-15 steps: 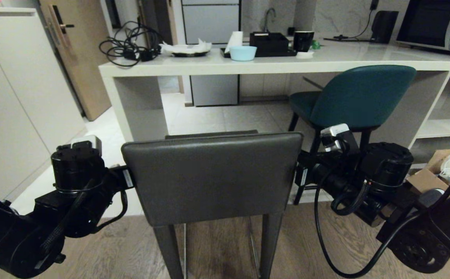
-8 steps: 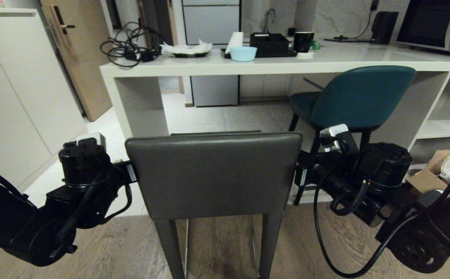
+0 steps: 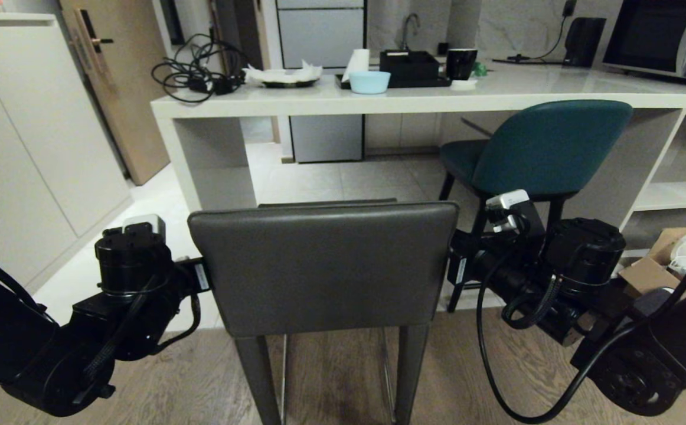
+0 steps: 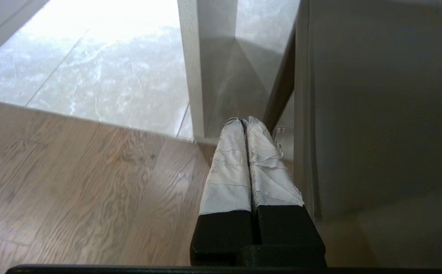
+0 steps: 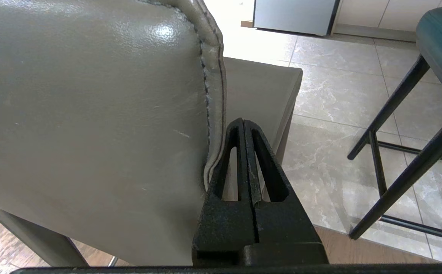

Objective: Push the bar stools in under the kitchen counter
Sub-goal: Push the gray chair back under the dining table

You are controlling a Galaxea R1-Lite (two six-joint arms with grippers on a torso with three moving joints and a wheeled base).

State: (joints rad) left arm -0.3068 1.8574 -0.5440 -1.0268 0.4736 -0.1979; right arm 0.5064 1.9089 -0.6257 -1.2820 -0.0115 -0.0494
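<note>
Bracing a stool from both sides, with these parts in play:

Table: the long pale table [image 3: 496,97] runs across the back of the head view, its underside open, so that is where both stools belong.

Grey stool: the grey stool [image 3: 325,265] stands on the wood floor well short of the table, backrest square to the robot. It is not yet tucked in, and it looks to be the one in hand now. The open bay between the table's white end panel [image 3: 213,159] and the teal stool lies straight ahead of it, which would explain the head-on line-up.

Teal stool: the teal stool [image 3: 546,144] sits further right, its seat already partly under the top, turned a little askew. I judge it may want a further nudge.

Left gripper: the left gripper [image 4: 245,125] lies just beside the left edge of the grey backrest, its taped fingers [image 4: 228,167] pressed together with nothing between them. Shut like this it serves as a blunt guide, not a clamp.

Right gripper: the right gripper [image 5: 244,125] is likewise closed on nothing, resting against the backrest's stitched right edge.

Why both: one arm on each side should keep the stool from swivelling as the base drives it forward.
</note>
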